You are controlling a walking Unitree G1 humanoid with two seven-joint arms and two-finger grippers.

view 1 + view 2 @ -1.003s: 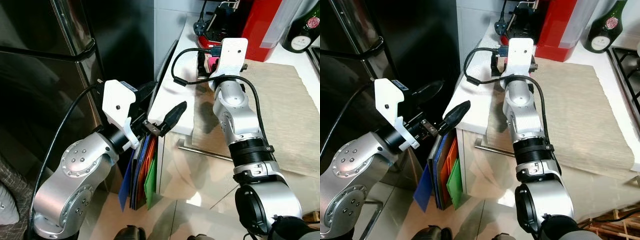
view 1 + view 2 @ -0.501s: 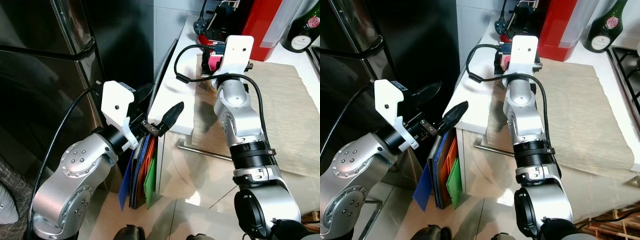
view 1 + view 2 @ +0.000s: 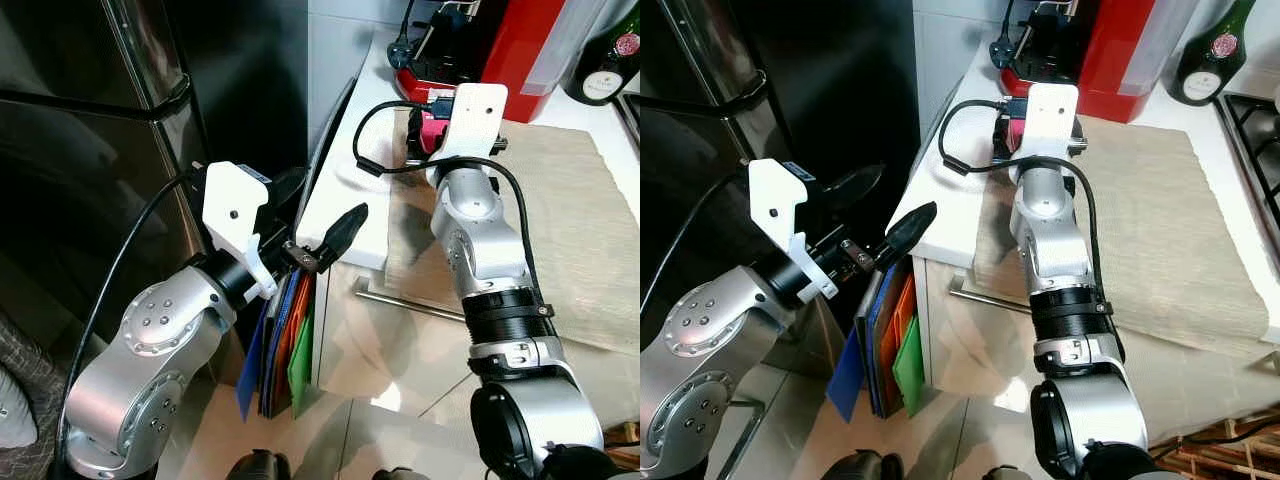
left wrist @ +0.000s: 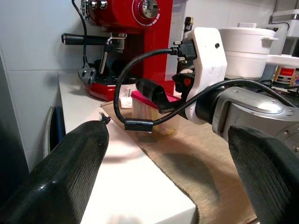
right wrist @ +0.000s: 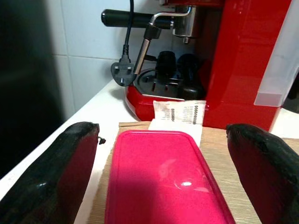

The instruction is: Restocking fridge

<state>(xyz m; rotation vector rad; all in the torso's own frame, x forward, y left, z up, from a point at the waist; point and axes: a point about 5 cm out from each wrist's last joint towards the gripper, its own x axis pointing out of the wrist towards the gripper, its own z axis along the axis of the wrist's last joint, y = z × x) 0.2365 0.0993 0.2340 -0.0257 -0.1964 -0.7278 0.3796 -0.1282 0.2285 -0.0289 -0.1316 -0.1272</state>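
Note:
A clear food box with a pink lid [image 5: 163,186] stands on the beige mat [image 3: 570,210] in front of the red coffee machine [image 5: 243,60]. My right gripper [image 5: 161,133] is open, with one finger on each side of the box and apart from it. From the head the pink lid [image 3: 432,125] peeks out beside the white wrist mount [image 3: 472,108]. My left gripper [image 3: 318,205] hangs open at the counter's left edge, beside the closed black fridge [image 3: 100,150]. Its wrist camera looks along the counter at the box [image 4: 152,105].
Coloured flat boards [image 3: 290,340] are wedged between the fridge and the counter cabinet. A drawer handle [image 3: 410,305] sticks out below the counter edge. A green bottle [image 3: 605,60] stands at the back right, with a hob [image 3: 1260,120] beside it. A plug [image 5: 122,71] lies by the machine.
My right wrist has moved a little to the right, and more of the pink lid shows beside it. The left arm has stayed put.

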